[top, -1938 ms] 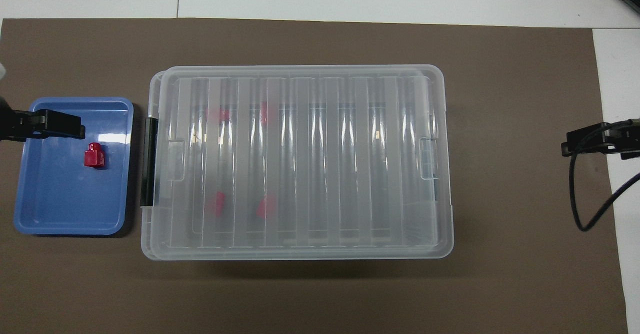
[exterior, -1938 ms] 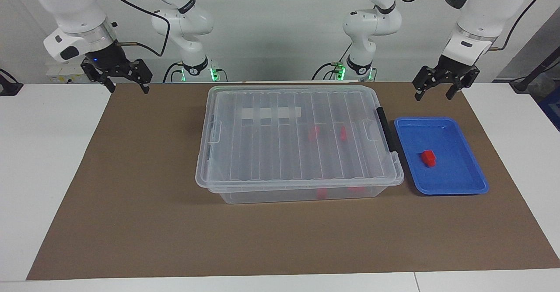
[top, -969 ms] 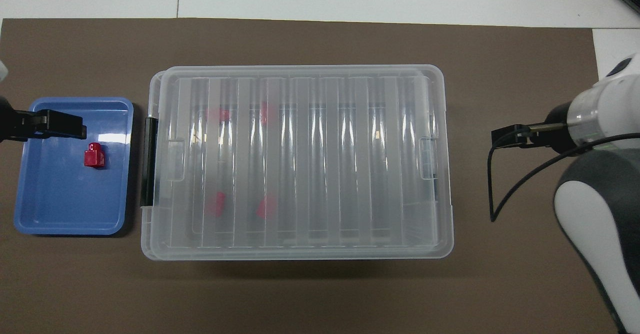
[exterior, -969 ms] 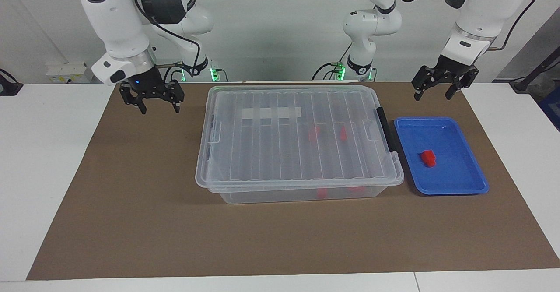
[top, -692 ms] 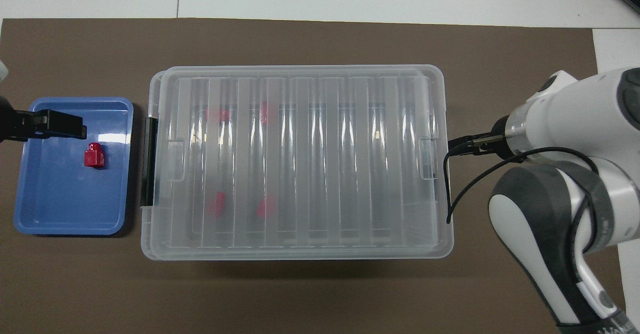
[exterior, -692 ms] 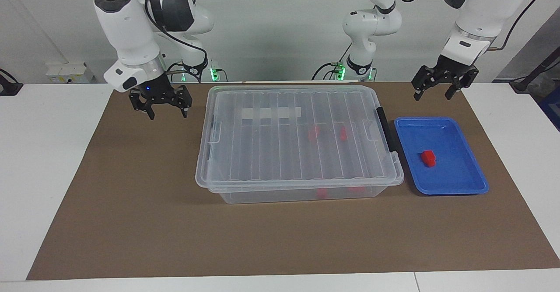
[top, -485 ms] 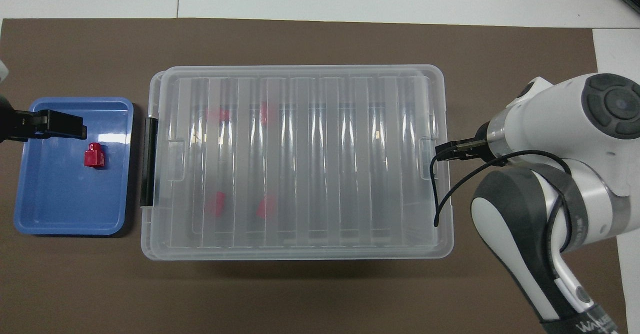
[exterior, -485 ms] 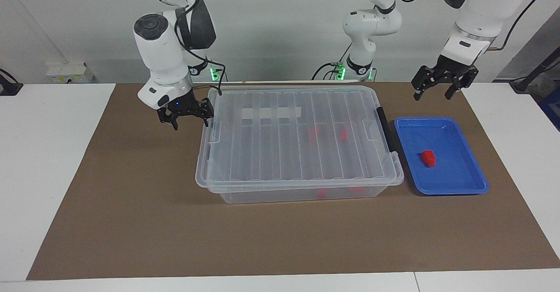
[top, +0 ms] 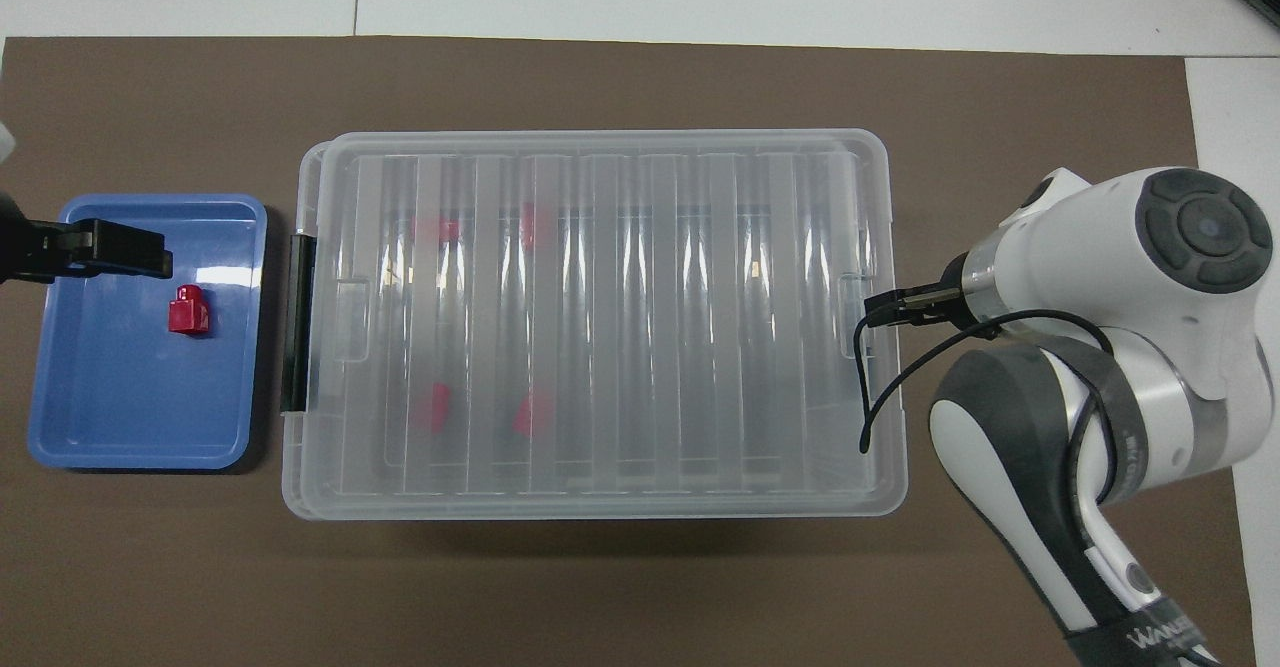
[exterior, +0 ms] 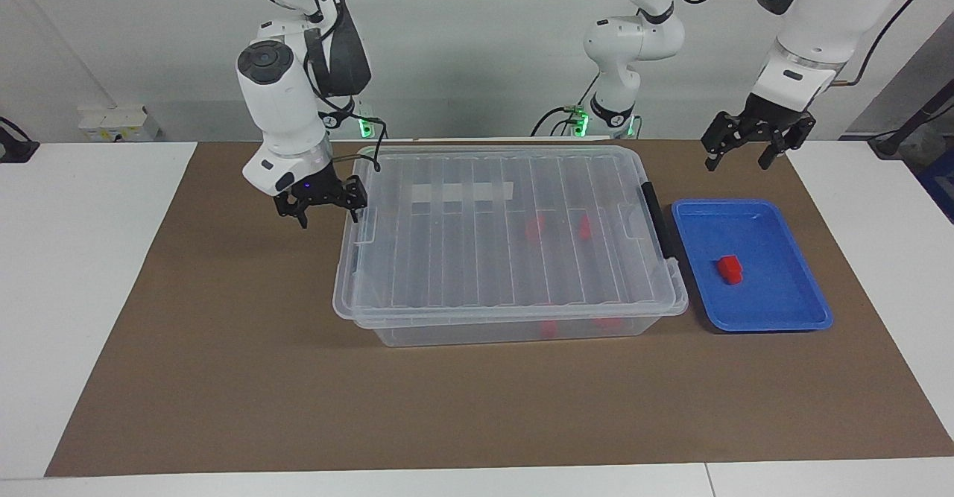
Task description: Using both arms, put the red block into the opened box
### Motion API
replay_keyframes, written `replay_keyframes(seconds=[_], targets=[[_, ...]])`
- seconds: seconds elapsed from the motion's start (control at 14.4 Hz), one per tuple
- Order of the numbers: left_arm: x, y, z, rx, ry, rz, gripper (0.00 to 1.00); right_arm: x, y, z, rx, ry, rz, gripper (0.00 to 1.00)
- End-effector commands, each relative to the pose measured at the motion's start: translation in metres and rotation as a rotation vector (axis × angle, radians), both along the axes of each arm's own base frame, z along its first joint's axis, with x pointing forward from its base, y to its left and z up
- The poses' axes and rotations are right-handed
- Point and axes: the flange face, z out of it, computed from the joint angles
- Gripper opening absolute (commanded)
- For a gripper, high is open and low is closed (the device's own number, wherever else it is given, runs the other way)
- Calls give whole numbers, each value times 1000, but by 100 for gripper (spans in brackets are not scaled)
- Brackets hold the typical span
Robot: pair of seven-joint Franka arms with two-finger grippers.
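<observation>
The counter [exterior: 89, 273] carries a brown mat [exterior: 246, 378], and on it the box [exterior: 507, 244] sits with its lid shut. Beside it, toward the left arm's end, a blue tray [exterior: 775, 311] holds 1 red block [exterior: 730, 269]. The right gripper [exterior: 328, 210] hangs at the box's end toward the right arm, fingers spread and empty. The left gripper [exterior: 738, 156] waits over the mat near the tray, fingers apart, holding nothing.
</observation>
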Motion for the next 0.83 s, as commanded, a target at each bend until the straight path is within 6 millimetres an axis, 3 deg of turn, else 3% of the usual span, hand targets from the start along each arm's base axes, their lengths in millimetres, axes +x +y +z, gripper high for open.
replay_keyframes(seconds=[0.0,0.76], targets=[[-5,2,3,10,1,5,100,-4,-1,-9,20,5,-22,100],[-5,4,4,10,0,10,100,-5,-8,-22,16,27,-9,100]])
